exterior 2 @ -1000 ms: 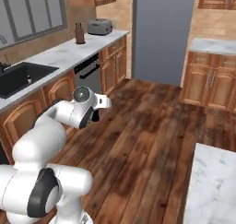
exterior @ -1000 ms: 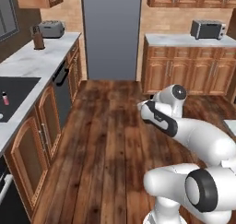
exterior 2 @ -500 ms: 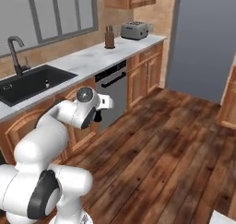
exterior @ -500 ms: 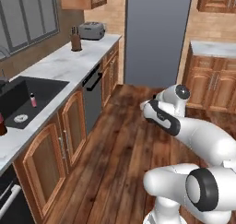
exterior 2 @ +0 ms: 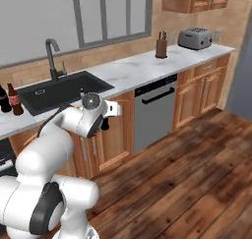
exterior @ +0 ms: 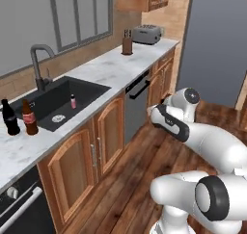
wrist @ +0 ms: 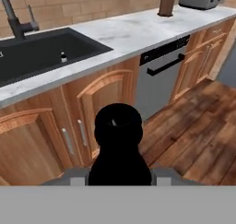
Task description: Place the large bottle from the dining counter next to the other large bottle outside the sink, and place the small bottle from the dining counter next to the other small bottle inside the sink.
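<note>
The gripper (wrist: 120,174) is closed around a dark, round-topped held bottle (wrist: 119,140). The camera looks forward and down at a slant over the cap. The finger tips are hidden behind the bottle's body, so the grasp is judged from how squarely it sits between them. It is probably the small bottle from the dining counter, carried upright with the arm folded close to the body, likely so it rides steady while the base travels.

In the left base view, the sink (exterior: 91,91) is set in the marble counter (exterior: 125,67), with the faucet (exterior: 41,59) at its 12 o'clock. At the sink's 9 o'clock, on the counter outside the basin, the brown bottle (exterior: 29,118) stands upright just beside the black bottle (exterior: 9,117). That half of the task looks done. Inside the basin, towards 1 o'clock, stands the small sink bottle (exterior: 73,101), the mate the held one has to join.

From the hand, the basin lies at about 10 o'clock, beyond the cabinet doors and well apart from the held bottle. The arm is over the wooden floor in front of the cabinets, not yet over the counter. The next move probably calls for closing on the counter, lifting over the rim and lowering near the sink bottle without knocking it. The dishwasher (exterior: 137,108), knife block (exterior: 127,44) and toaster (exterior: 146,34) sit off at 2 o'clock, out of the way
</note>
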Motion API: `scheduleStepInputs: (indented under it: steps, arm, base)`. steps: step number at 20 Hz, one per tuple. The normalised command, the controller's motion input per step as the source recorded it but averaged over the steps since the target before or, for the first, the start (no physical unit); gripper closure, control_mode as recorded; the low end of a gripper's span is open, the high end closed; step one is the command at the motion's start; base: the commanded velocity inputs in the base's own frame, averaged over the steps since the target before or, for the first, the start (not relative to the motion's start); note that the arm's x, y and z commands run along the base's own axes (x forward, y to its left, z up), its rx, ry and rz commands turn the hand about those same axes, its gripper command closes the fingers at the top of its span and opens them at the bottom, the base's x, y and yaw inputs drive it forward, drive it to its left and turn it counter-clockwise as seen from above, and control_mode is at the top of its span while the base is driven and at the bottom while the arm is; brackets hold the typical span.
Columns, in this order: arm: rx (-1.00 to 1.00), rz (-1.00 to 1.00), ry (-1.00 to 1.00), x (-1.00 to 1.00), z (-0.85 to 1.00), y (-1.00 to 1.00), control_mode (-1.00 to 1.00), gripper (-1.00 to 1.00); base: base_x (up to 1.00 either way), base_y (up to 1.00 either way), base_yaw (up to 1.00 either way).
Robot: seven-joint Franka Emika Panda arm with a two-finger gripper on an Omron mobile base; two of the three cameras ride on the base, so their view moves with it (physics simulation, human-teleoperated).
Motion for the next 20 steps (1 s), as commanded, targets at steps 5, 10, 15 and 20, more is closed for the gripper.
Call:
scheduleStepInputs:
  steps: [5, 10, 15, 20]
  arm:
    - [0.0, 0.0, 0.0, 0.0, 0.0, 0.0, 1.0, 1.0]
    - [0.0, 0.0, 0.0, 0.0, 0.0, 0.0, 1.0, 1.0]
    - [0.0, 0.0, 0.0, 0.0, 0.0, 0.0, 1.0, 1.0]
    - [0.0, 0.0, 0.0, 0.0, 0.0, 0.0, 1.0, 1.0]
  base:
    - [0.58, 0.0, 0.47]
    - [0.6, 0.0, 0.46]
    - [0.53, -0.11, 0.44]
    - [0.49, -0.33, 0.38]
